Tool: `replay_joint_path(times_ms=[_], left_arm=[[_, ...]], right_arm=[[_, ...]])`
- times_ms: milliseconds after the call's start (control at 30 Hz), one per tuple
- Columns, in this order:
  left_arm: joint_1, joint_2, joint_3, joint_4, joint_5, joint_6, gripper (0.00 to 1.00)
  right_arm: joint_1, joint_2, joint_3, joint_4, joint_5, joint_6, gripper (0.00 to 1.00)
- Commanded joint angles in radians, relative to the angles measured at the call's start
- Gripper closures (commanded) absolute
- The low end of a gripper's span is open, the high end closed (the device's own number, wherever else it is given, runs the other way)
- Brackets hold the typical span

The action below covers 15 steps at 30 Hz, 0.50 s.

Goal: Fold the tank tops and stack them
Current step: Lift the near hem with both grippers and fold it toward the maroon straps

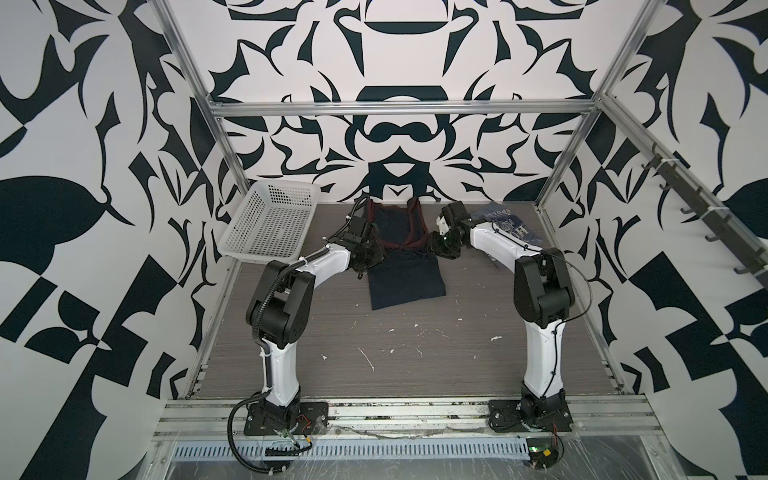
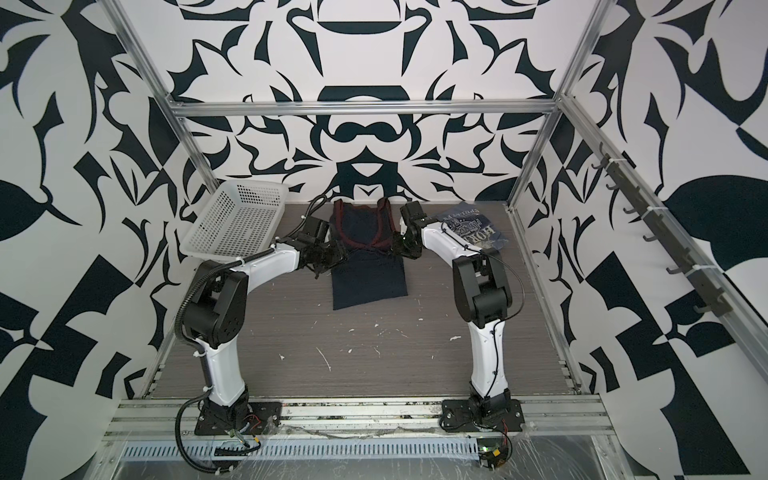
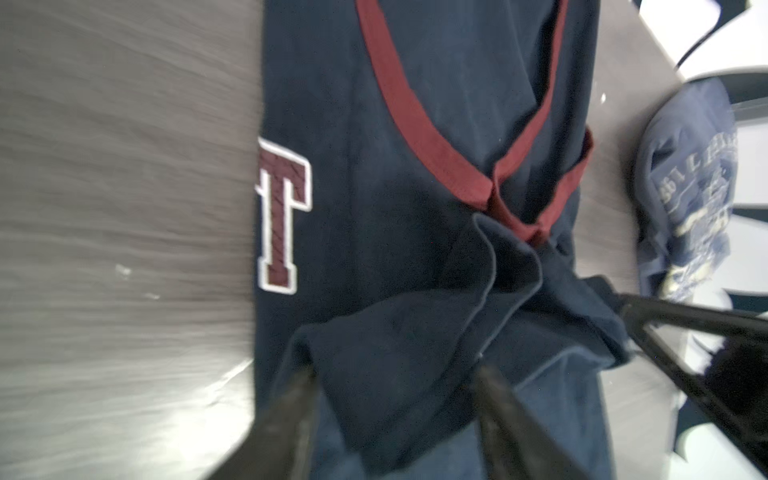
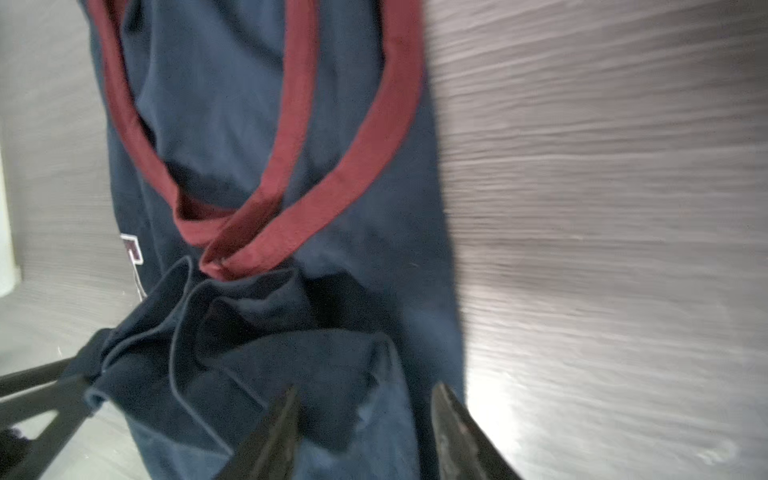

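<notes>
L hand (image 3: 395, 370), R hand (image 4: 366, 387): both agape

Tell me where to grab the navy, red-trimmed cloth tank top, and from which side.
Pinch the navy, red-trimmed cloth tank top at the rumpled fold across its middle, left end effector and right end effector each from its own side, from above. There cloth seems raised off the grey wood-grain table; straps lie flat.

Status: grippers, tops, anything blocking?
Left gripper and right gripper open, over navy top. Its hem folded up, bunched. Blue top apart at far right, unstacked. Nothing blocking.
</notes>
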State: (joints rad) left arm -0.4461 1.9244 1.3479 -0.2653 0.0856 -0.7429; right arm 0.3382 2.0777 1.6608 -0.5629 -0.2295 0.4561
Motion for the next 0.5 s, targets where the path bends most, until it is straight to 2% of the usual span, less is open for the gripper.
replay_joint_path(times_ms=[0, 133, 267, 467], left_arm=[[0.005, -0.115, -0.007, -0.11, -0.082, 0.048, 0.26], [-0.003, -0.251, -0.136, -0.117, -0.048, 0.04, 0.21], [-0.034, -0.368, -0.305, -0.098, -0.024, -0.012, 0.21], [-0.067, -0.44, -0.52, 0.086, 0.082, -0.117, 0.21]], right_arm=[[0.003, -0.117, 0.012, -0.074, 0.057, -0.055, 0.4], [0.005, -0.251, -0.182, -0.019, 0.016, -0.042, 0.39], [0.006, -0.369, -0.398, 0.069, -0.055, -0.014, 0.39], [0.005, -0.448, -0.608, 0.215, -0.176, 0.043, 0.38]])
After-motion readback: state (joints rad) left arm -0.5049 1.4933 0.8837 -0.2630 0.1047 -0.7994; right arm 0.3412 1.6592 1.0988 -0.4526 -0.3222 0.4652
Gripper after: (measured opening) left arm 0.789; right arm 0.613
